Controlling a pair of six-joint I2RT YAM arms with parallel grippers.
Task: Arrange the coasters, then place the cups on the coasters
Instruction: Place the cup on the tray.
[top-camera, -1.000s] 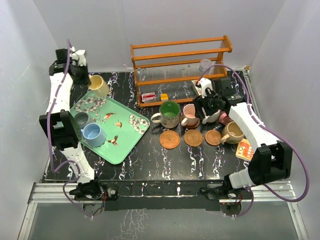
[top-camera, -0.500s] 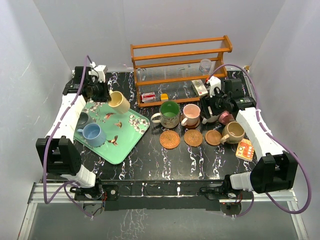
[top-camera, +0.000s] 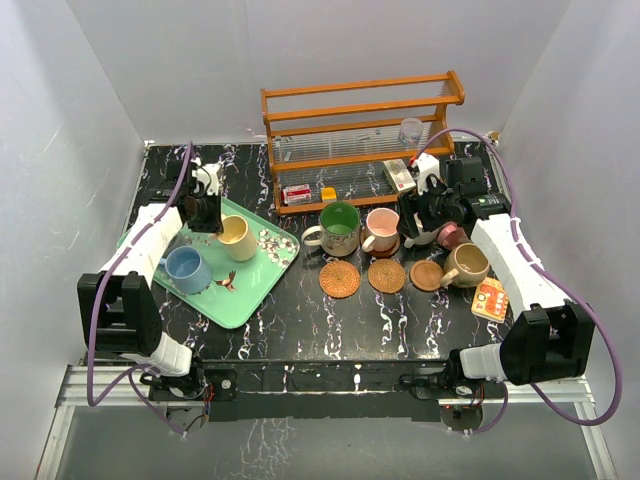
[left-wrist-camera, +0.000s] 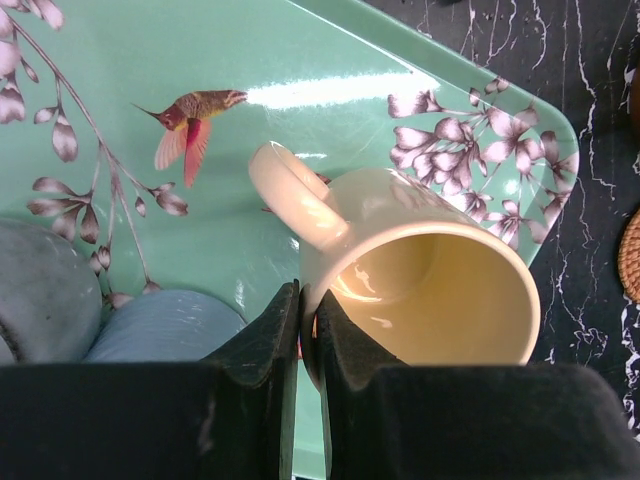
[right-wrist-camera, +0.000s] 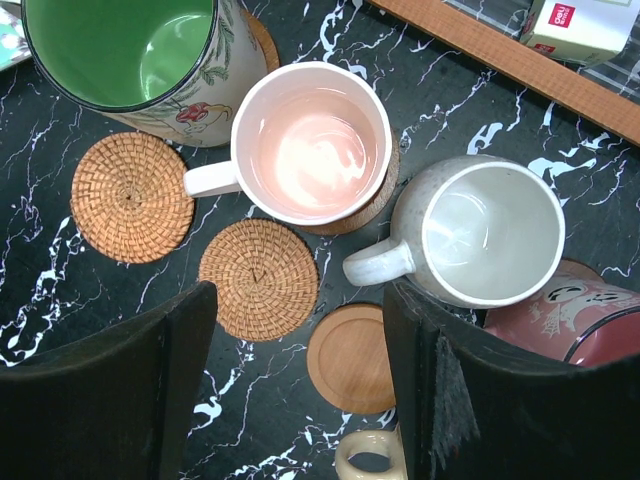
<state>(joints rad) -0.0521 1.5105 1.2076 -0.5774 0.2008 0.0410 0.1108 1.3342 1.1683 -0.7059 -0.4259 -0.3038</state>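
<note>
My left gripper (top-camera: 205, 208) (left-wrist-camera: 308, 312) is shut on the rim of a yellow cup (top-camera: 238, 238) (left-wrist-camera: 430, 280), one finger inside and one outside. It holds the cup tilted over the green tray (top-camera: 262, 275). A light blue cup (top-camera: 187, 268) and a dark grey-teal cup (left-wrist-camera: 35, 290) sit on the tray. My right gripper (top-camera: 428, 208) (right-wrist-camera: 300, 335) hangs open above a cream cup (right-wrist-camera: 490, 230). Beside that are a pink cup (right-wrist-camera: 315, 140) on a coaster (right-wrist-camera: 378, 205), a green cup (right-wrist-camera: 130, 50), a maroon cup (right-wrist-camera: 575, 315) and a tan cup (top-camera: 466, 265). Two woven coasters (right-wrist-camera: 130, 197) (right-wrist-camera: 258, 278) and a smooth coaster (right-wrist-camera: 350, 357) lie bare.
A wooden rack (top-camera: 360, 100) stands at the back with a glass tumbler (top-camera: 410, 130) and small boxes (top-camera: 297, 193) in it. A small orange card (top-camera: 490, 298) lies at the right near the tan cup. White walls close in the table on three sides.
My left arm has carried the yellow cup from the back left corner forward and right, over the tray. My right gripper has shifted slightly right and its jaws have widened a little.
</note>
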